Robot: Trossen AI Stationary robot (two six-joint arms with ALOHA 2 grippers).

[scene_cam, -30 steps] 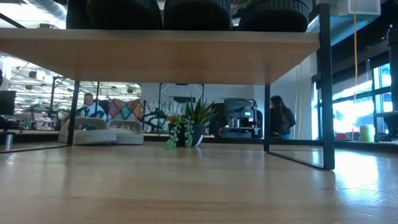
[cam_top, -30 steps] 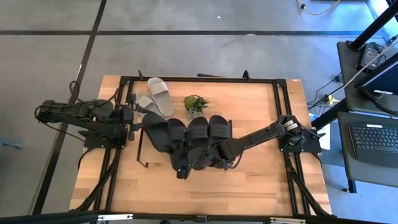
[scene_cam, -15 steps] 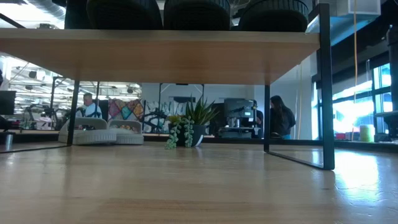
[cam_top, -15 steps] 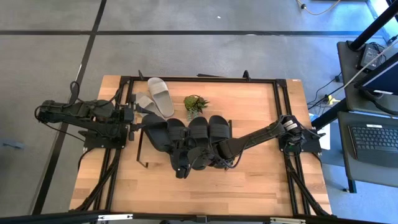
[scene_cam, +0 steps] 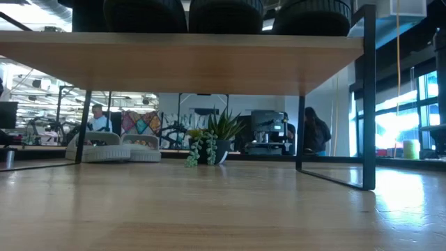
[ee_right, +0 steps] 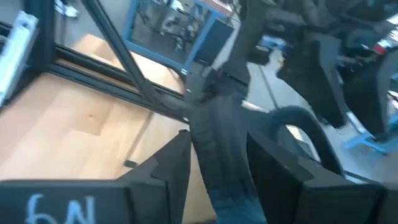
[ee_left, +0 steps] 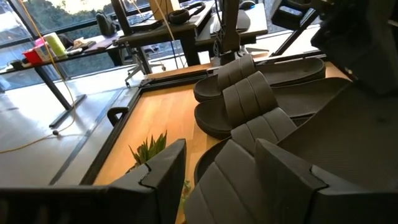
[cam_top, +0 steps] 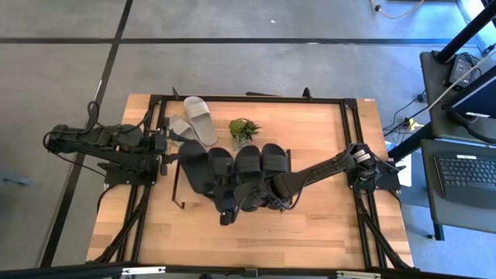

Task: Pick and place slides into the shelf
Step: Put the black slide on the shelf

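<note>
Several black slides (cam_top: 248, 164) lie side by side on the shelf (scene_cam: 181, 63); their undersides (scene_cam: 226, 14) show above the board. Two grey-white slides (cam_top: 198, 121) rest soles down on the table at the far side, beyond the shelf (scene_cam: 115, 148). My right gripper (cam_top: 230, 203) reaches to the near end of one black slide; in its wrist view the slide's edge (ee_right: 217, 149) stands between its parted fingers (ee_right: 219, 163). My left gripper (cam_top: 167, 145) waits open at the shelf's left end, looking along the black slides (ee_left: 249, 99). My right gripper has a black slide's near edge (ee_right: 214, 134) between its two fingers, which come in nearly level from the table's right. The picture is too blurred to show whether either finger (ee_right: 177, 158) touches it. The slide lies on the shelf.
A small green potted plant (cam_top: 244, 129) stands on the table just beyond the shelf, next to the grey-white slides (scene_cam: 212, 143). Black rails (cam_top: 349, 132) frame the tabletop. The near half of the table (cam_top: 294, 232) is bare wood. People show in the room behind.
In the low view the shelf's board, its right post and the black slides on it have shifted a little to the right. Both arms have kept their places.
</note>
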